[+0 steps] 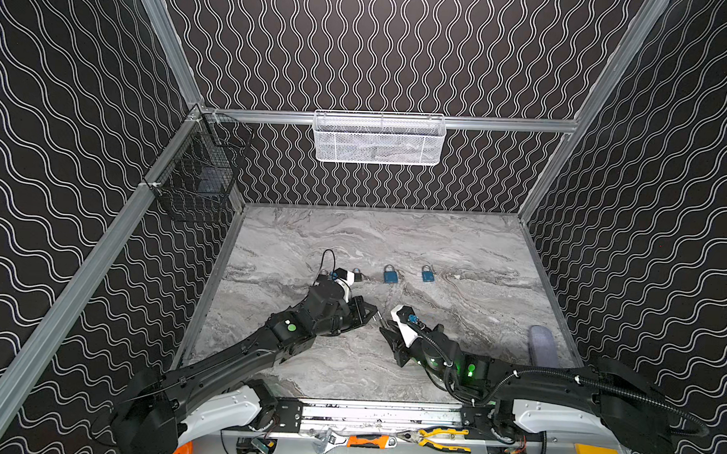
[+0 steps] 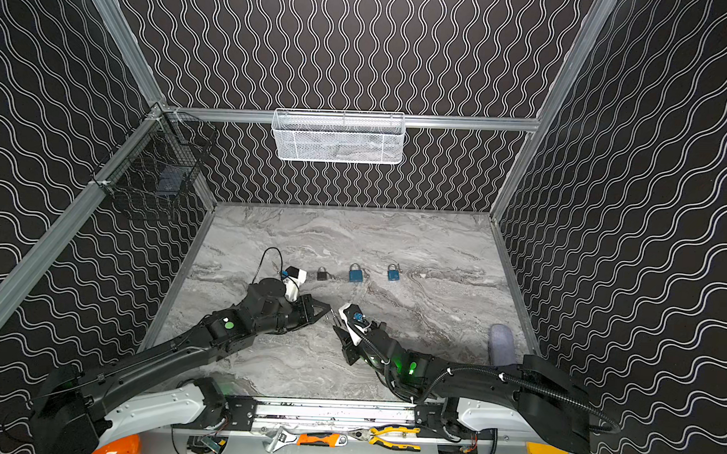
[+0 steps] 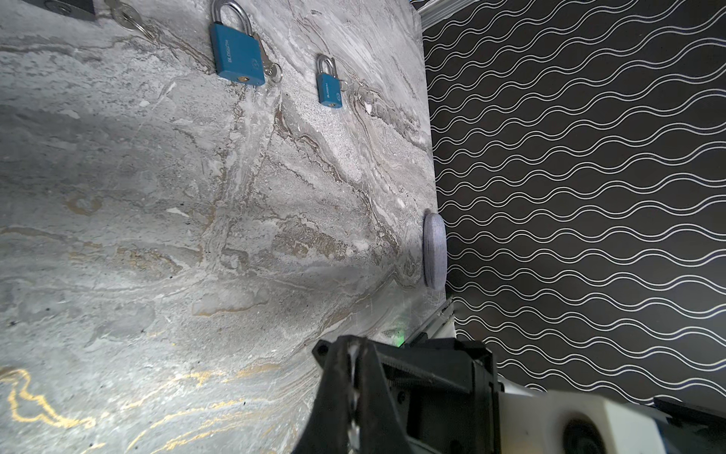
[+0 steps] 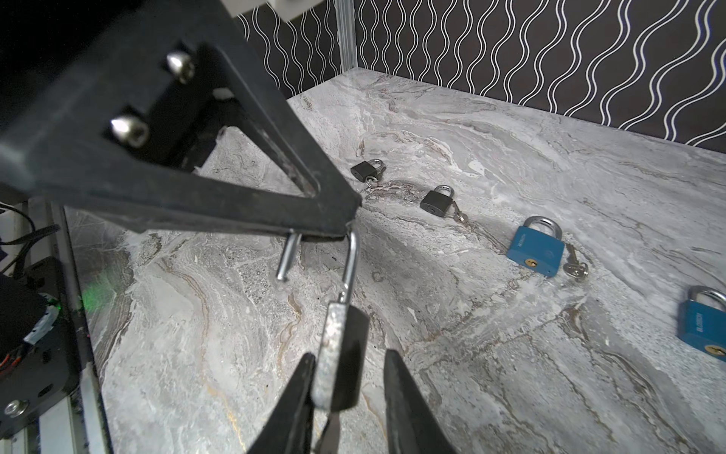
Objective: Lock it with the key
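Note:
A black padlock (image 4: 341, 361) hangs in the air by its silver shackle (image 4: 352, 259). The shackle's free leg (image 4: 288, 255) stands out of the body. My left gripper (image 4: 345, 222) (image 3: 353, 350) is shut on the top of the shackle. My right gripper (image 4: 349, 353) is open around the lock body: one finger (image 4: 304, 377) touches it, while the other (image 4: 396, 377) stands a little apart. A thin grey piece (image 4: 332, 430) shows under the body; I cannot tell whether it is the key. In both top views the two grippers (image 1: 373, 313) (image 1: 385, 330) (image 2: 327, 310) (image 2: 336, 327) meet at mid-table.
Farther back lie a row of padlocks: two black ones (image 4: 365, 170) (image 4: 437, 202) and two blue ones (image 1: 390, 274) (image 1: 427, 274), with keys (image 4: 575, 269) beside them. A grey pad (image 1: 542, 346) lies by the right wall. A white basket (image 1: 378, 139) and a black basket (image 1: 197, 176) hang on the walls.

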{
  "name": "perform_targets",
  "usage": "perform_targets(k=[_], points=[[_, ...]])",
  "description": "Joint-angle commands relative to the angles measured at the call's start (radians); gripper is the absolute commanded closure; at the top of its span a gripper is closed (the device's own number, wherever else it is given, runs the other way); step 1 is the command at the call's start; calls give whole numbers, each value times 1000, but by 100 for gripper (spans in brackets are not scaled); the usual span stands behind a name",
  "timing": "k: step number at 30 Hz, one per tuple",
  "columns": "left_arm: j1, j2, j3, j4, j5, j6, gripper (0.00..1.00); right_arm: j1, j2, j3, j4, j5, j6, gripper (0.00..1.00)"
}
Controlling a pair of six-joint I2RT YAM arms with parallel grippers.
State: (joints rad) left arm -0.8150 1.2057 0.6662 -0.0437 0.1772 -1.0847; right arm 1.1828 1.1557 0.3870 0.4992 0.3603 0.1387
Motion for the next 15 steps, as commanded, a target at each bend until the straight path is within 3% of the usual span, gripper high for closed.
perform_targets(k=[1,15], points=[[-1,-5,1,39,5,9,100,0,1,6,36,16,2,70],[0,-18,-48,91,30,14,100,-11,-94,-64,140,-30,50,90]])
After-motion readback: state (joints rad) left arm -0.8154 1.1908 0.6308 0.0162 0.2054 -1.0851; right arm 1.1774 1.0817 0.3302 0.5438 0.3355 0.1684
